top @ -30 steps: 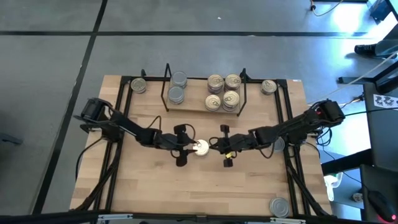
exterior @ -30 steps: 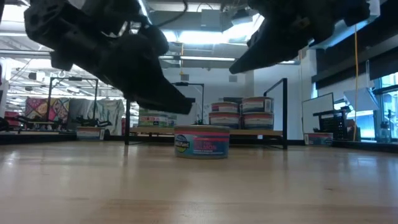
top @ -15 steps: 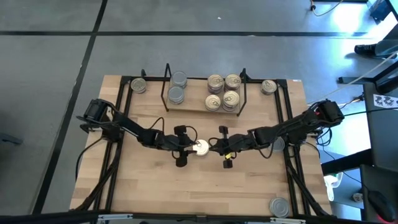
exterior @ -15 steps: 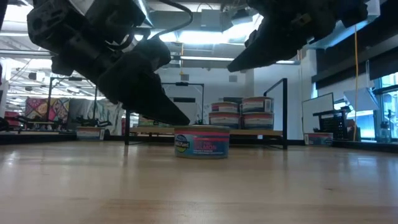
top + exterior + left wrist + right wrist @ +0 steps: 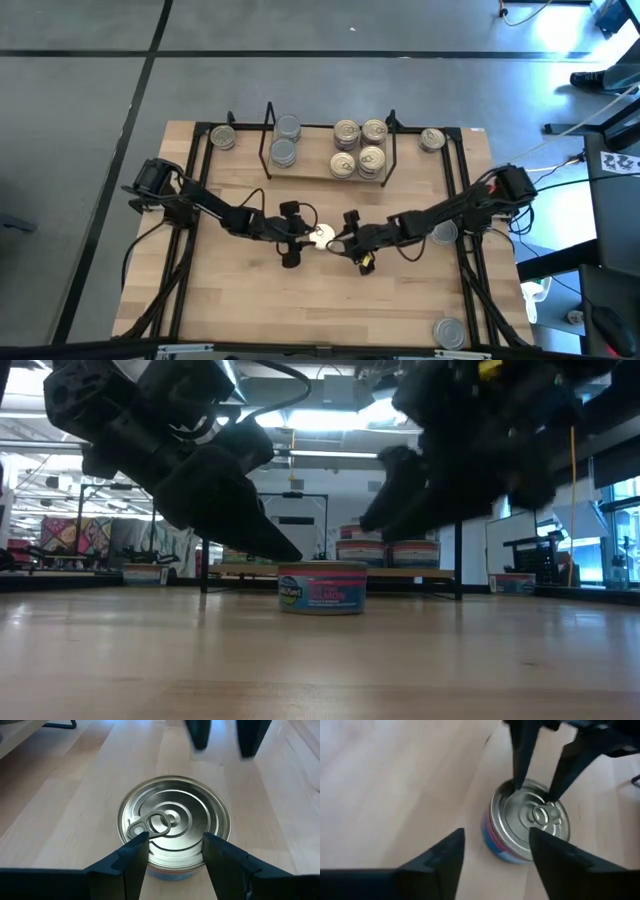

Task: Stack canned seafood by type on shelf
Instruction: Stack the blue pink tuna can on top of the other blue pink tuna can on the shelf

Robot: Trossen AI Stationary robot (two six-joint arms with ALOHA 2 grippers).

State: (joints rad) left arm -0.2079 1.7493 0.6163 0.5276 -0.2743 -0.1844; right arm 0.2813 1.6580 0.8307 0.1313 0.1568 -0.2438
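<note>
One tin of canned seafood (image 5: pixel 322 236), with a pull-ring lid (image 5: pixel 175 817) and a blue and pink label (image 5: pixel 322 590), stands upright on the table's middle. My left gripper (image 5: pixel 174 840) comes at it from the table's left, slanting down. It is open, and its fingertips are over the lid's near rim. My right gripper (image 5: pixel 495 837) hangs open on the tin's right side, a little above it (image 5: pixel 347 240), touching nothing. The shelf (image 5: pixel 310 176) at the far edge carries stacked silver-topped tins (image 5: pixel 285 142) and gold-lidded tins (image 5: pixel 358 148). My left gripper has both fingertips (image 5: pixel 516 782) at the tin's lid, just inside its rim (image 5: pixel 131 836), slanting down from the table's left. The fingers stand narrower than the tin. I cannot tell whether they touch the lid. The tin stands flat on the table.
Single tins stand at the far left (image 5: pixel 222 137), at the far right (image 5: pixel 432 139), under my right arm (image 5: pixel 446 233) and at the near right corner (image 5: pixel 450 332). Black frame rails (image 5: pixel 192 190) run along both table sides. Bare wood (image 5: pixel 320 310) lies toward the near edge.
My right gripper has come down and toward the tin from the right. It has rolled, and its fingers have opened. My left gripper has come down to the tin's lid, and the tin stands where it was.
</note>
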